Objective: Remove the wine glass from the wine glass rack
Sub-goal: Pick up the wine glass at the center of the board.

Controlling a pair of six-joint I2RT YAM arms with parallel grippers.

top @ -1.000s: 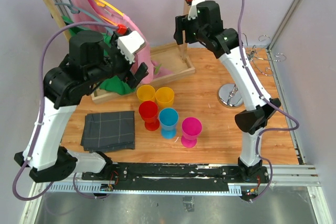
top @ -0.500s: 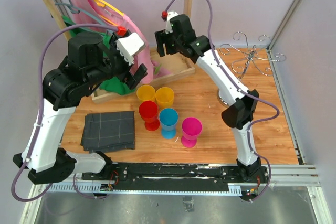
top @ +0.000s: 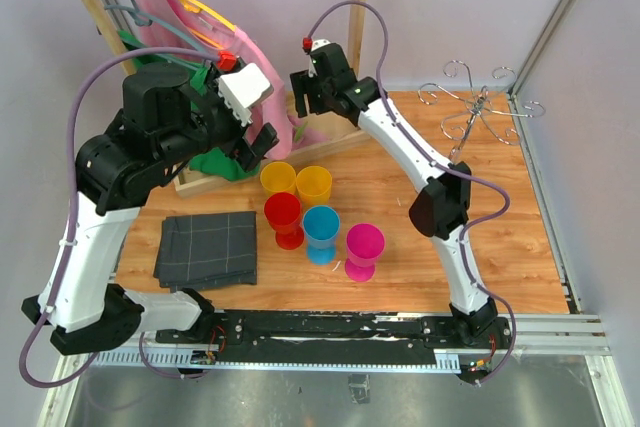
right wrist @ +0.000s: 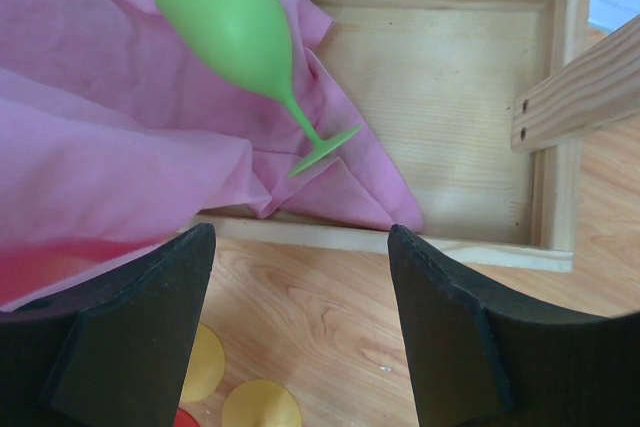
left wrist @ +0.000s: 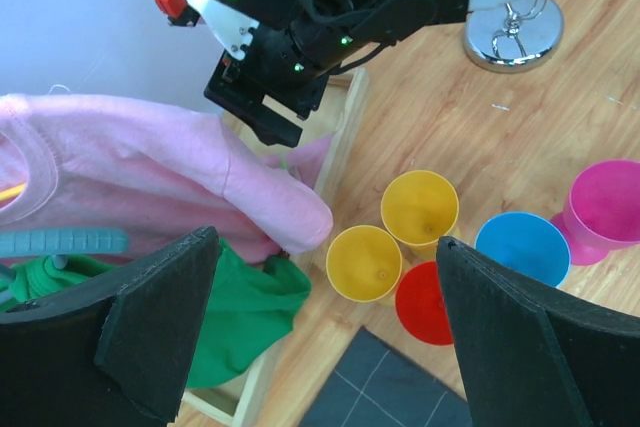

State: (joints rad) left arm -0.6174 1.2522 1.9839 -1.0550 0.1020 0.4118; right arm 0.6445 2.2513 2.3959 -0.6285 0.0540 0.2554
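Right jaws: spread apart and holding nothing. You can see bare desk and tray between the fingers in the right wrist view.
Left jaws: released and wide, nothing held, hanging high over the yellow cup (left wrist: 364, 263) and its neighbours.
Wine glass: green wine glass (right wrist: 232, 22), not on any hook. It lies tilted on the pink garment (right wrist: 90, 147), with its bowl toward the far left and its foot down at the cloth's edge inside the wooden tray (right wrist: 450, 97).
Wine glass rack: wine glass rack (top: 478, 112) stands at the far right of the desk (top: 500, 247), well apart from the glass. Its curled hooks look bare from above, though the wire is thin, so check.
Right arm: right arm (top: 400, 147) reaches across to the tray, wrist above the glass and not touching it.
Step in hand: by my reading the glass is already off the rack, and your right jaws are poised over where it lies.
Next move: if you want it in hand, come down over the stem or the narrow part of the bowl and line the fingers up across it.
Risk: the cloth is loose, so the glass may roll or the fabric may get pinched.
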